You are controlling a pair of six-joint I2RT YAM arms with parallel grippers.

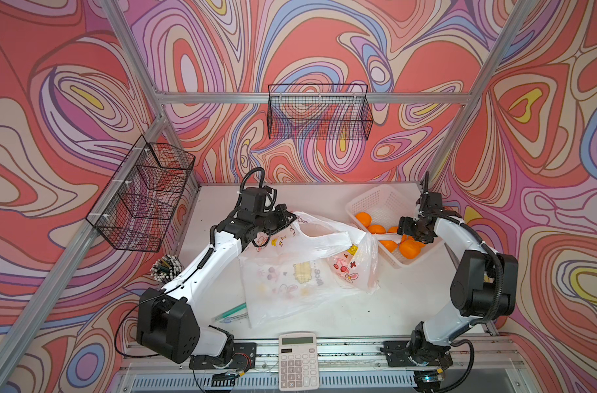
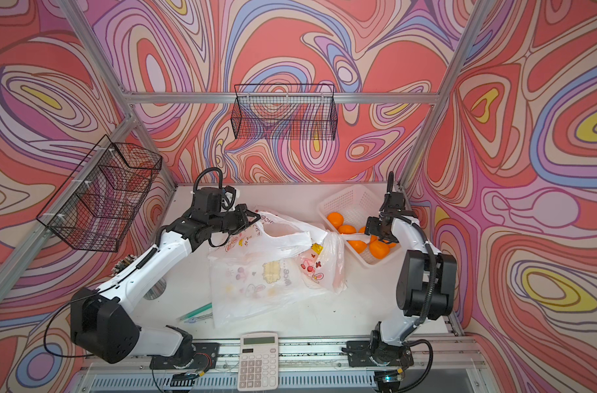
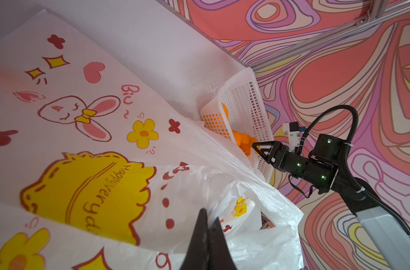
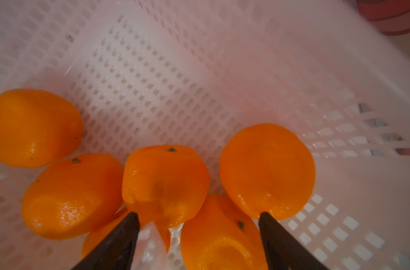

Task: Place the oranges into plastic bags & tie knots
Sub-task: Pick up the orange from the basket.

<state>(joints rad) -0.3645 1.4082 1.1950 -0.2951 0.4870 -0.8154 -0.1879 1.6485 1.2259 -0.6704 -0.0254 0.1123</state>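
Note:
Several glossy oranges lie in a white perforated basket at the back right. My right gripper hangs open just over them, its fingers either side of one orange without clamping it. The printed plastic bags lie crumpled mid-table, one flat and another bulging beside the basket. My left gripper is shut on the bag's upper rim, lifting it. No knots show.
The white basket sits against the back right corner. A calculator lies at the front edge, green pens lie left of the bags, and a pen pot stands under my left arm. Wire baskets hang on the walls.

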